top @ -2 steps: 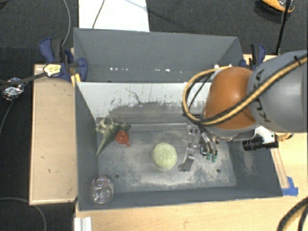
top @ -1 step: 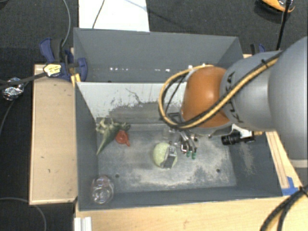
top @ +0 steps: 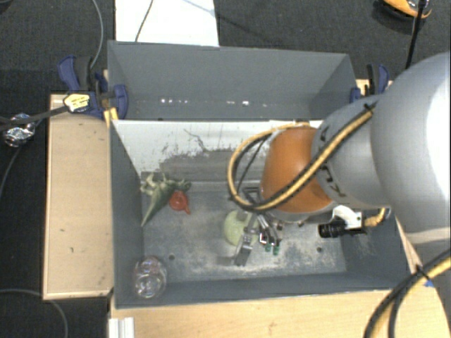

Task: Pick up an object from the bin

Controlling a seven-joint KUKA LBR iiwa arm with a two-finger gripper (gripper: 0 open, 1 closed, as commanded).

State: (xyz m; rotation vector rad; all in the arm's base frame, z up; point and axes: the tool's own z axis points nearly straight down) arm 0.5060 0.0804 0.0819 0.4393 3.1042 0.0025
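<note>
Near the middle of the grey bin point(top: 211, 83): pincer point(top: 246, 248) low beside a pale green ball point(top: 232, 227).
Ball lies just at the pincer's 10 o'clock, touching or nearly so; whether the pincer is released or clenched, cannot tell. Red round toy point(top: 179, 202) with green leaves lies toward 9 o'clock, well apart. Clear plastic piece point(top: 149, 277) sits in the 7 o'clock corner.

A dark carpeted floor point(top: 296, 13) lies all round, with black cables point(top: 101, 23) and a white sheet point(top: 183, 30) on it.
</note>
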